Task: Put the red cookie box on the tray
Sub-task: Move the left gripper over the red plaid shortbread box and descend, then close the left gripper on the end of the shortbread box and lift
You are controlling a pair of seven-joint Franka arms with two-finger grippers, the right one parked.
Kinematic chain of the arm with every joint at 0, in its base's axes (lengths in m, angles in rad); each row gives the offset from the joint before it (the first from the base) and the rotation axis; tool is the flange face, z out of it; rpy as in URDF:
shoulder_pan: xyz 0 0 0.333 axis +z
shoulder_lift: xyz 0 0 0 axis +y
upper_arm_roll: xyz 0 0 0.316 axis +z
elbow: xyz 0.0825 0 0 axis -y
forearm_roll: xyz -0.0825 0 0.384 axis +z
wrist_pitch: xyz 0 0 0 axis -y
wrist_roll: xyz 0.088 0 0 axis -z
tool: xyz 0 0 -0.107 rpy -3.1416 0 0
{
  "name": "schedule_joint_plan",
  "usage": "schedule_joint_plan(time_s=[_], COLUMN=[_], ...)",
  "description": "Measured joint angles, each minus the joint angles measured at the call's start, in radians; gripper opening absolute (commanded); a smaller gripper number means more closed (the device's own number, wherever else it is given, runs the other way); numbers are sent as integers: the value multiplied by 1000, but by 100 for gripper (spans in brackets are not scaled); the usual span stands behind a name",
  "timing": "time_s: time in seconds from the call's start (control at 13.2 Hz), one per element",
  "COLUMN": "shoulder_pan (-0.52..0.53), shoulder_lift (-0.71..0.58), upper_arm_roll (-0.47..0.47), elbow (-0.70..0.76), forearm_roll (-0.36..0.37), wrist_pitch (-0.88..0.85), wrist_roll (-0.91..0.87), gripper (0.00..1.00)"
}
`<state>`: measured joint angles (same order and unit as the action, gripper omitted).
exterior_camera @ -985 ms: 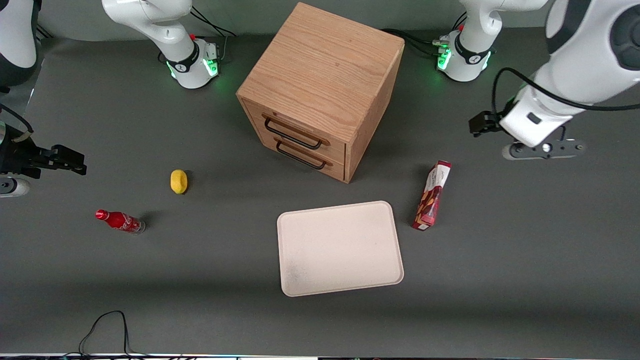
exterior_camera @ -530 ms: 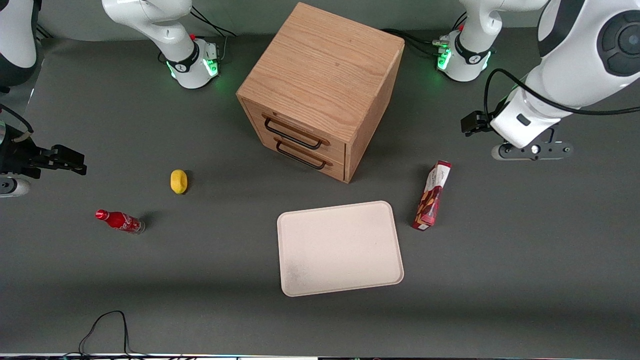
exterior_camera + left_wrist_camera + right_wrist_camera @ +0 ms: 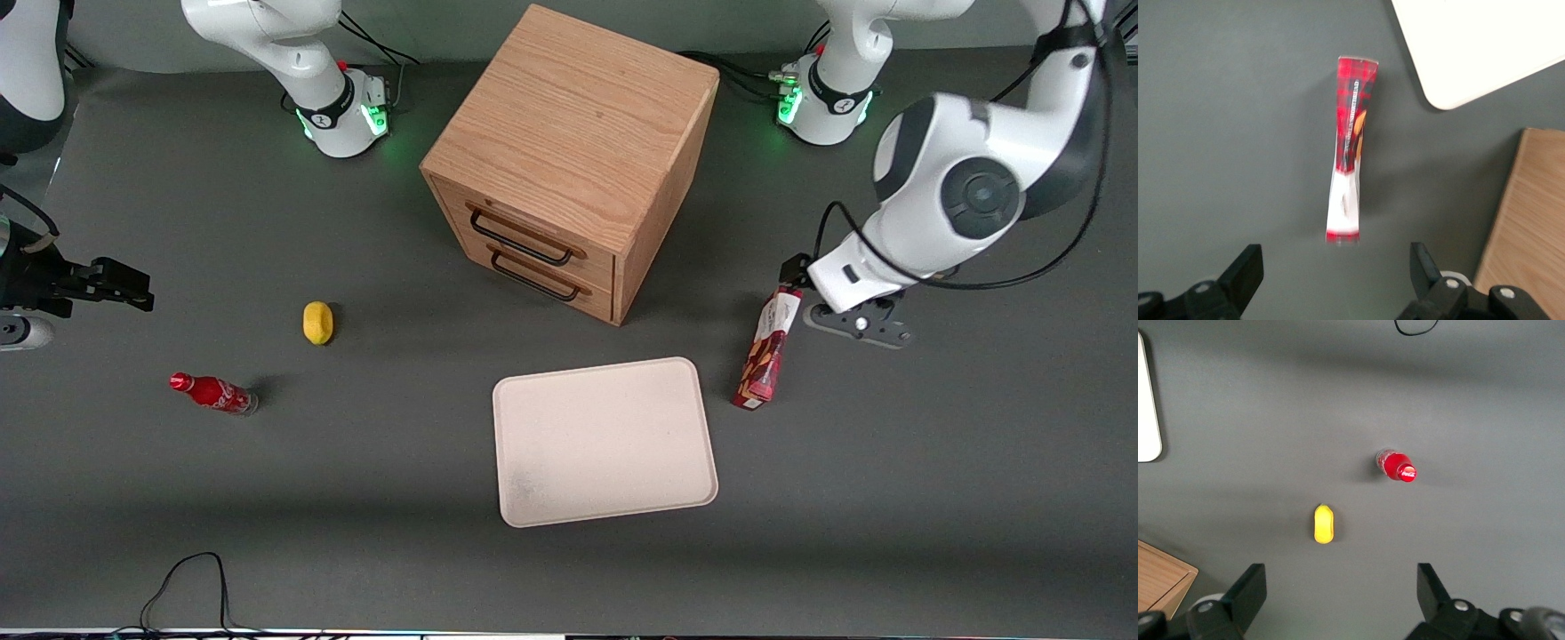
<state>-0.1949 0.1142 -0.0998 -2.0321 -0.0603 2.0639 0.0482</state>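
Long narrow red cardboard cookie box [image 3: 769, 348] lies on grey table, right of centre in front view, just beside cream-white rectangular tray [image 3: 605, 441], not on it. Left gripper [image 3: 1335, 270] hovers above box's white end, fingers wide apart, empty. Advice: centre over box's middle, straddle narrow width.

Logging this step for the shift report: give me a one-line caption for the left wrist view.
Open gripper above the red cookie box lying on the table, with the tray corner beside it.
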Motion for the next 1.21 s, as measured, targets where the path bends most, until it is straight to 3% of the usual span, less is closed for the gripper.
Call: schedule_joint_plan(time_s=[0.38, 0.83, 0.98, 1.06, 1.14, 1.21], shoulder_pan=[-26, -26, -26, -26, -26, -26], shoulder_lift=[149, 240, 240, 240, 240, 240], upper_arm_roll=[-4, -4, -4, -4, -4, -4], elbow=[-151, -142, -138, -135, -131, -129], forearm_roll=[0, 0, 0, 1, 1, 1], wrist_pitch=[355, 455, 455, 455, 455, 454], wrist_roll=[72, 103, 107, 109, 110, 111], gripper=[95, 90, 71, 49, 5, 0])
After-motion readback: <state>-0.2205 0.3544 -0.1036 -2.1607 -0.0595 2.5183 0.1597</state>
